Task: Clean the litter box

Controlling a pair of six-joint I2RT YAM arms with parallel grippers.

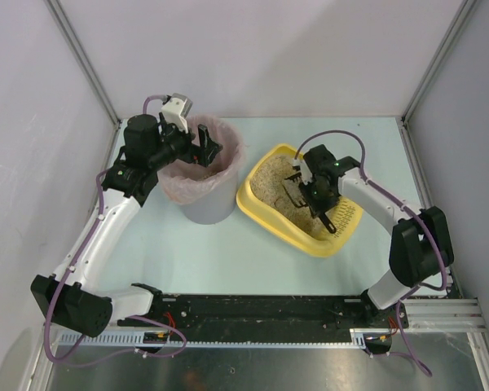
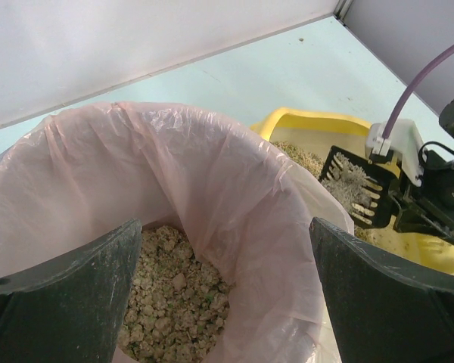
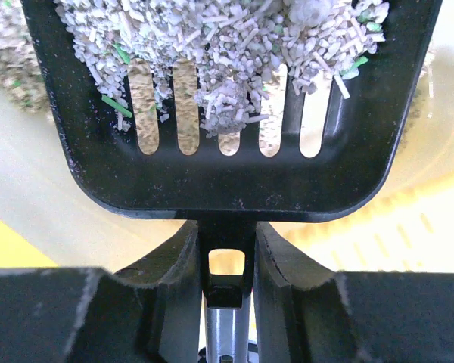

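The yellow litter box (image 1: 314, 244) lies right of centre, with beige litter and a slotted rim at its near right end. It also shows in the left wrist view (image 2: 310, 117) and the right wrist view (image 3: 7, 242). My right gripper (image 1: 316, 191) (image 3: 227, 242) is shut on the handle of the black slotted scoop (image 1: 297, 189) (image 3: 227, 174). It holds the scoop over the box with a load of litter clumps in it. The scoop also shows in the left wrist view (image 2: 352, 185). My left gripper (image 1: 205, 148) (image 2: 223, 231) is open and empty, above the bin's mouth.
A tall grey round bin (image 1: 205, 208) with a pink bag liner (image 2: 174, 151) stands just left of the litter box, with litter clumps at its bottom (image 2: 174, 295). White walls and metal frame posts enclose the table on three sides.
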